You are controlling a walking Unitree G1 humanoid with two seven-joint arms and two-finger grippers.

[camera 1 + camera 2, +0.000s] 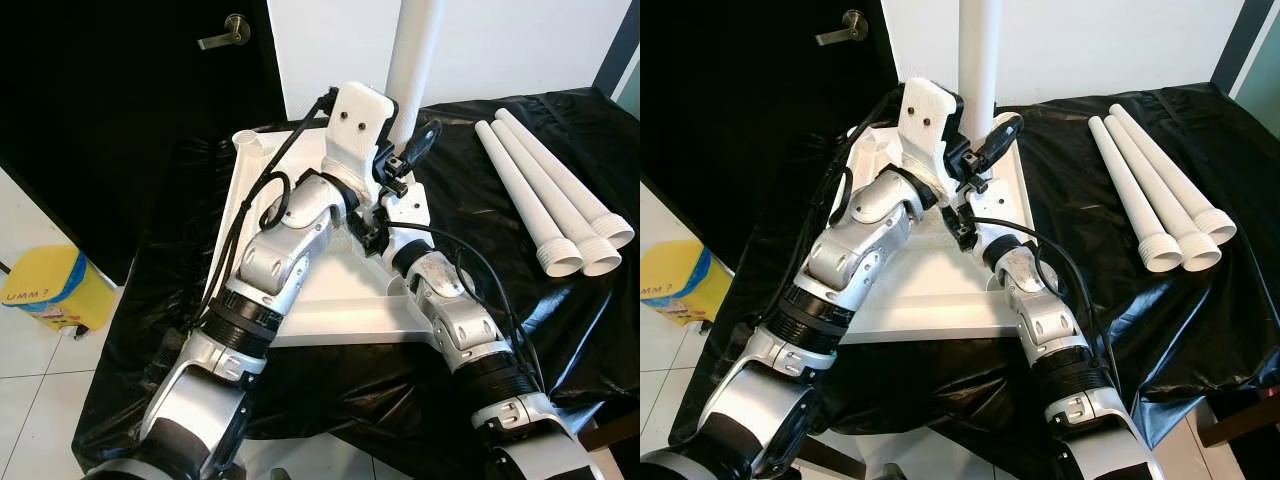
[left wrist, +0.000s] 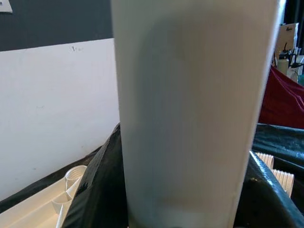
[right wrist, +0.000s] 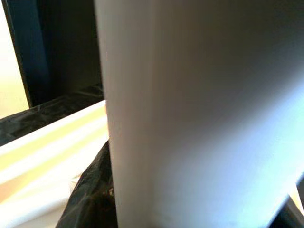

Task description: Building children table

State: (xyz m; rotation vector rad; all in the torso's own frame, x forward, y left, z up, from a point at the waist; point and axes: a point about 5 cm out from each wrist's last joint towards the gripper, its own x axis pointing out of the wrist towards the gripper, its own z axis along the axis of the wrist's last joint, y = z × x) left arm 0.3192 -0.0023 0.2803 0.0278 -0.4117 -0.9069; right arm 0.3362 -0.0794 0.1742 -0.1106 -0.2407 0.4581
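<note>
Both tools (image 1: pixel 400 160) gripping upright white leg (image 1: pixel 415 55), 3 spare legs (image 1: pixel 550 200) aside

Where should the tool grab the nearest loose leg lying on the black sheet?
Grip the leg mid-shaft from above, fingers across its width. It lies flat against its neighbour, and the middle tube is plain, clear of the flared threaded end.

Your head cameras look down over both arms onto the tabletop (image 1: pixel 330 315); both wrist cameras sit tight against the upright leg (image 2: pixel 190 118).
</note>
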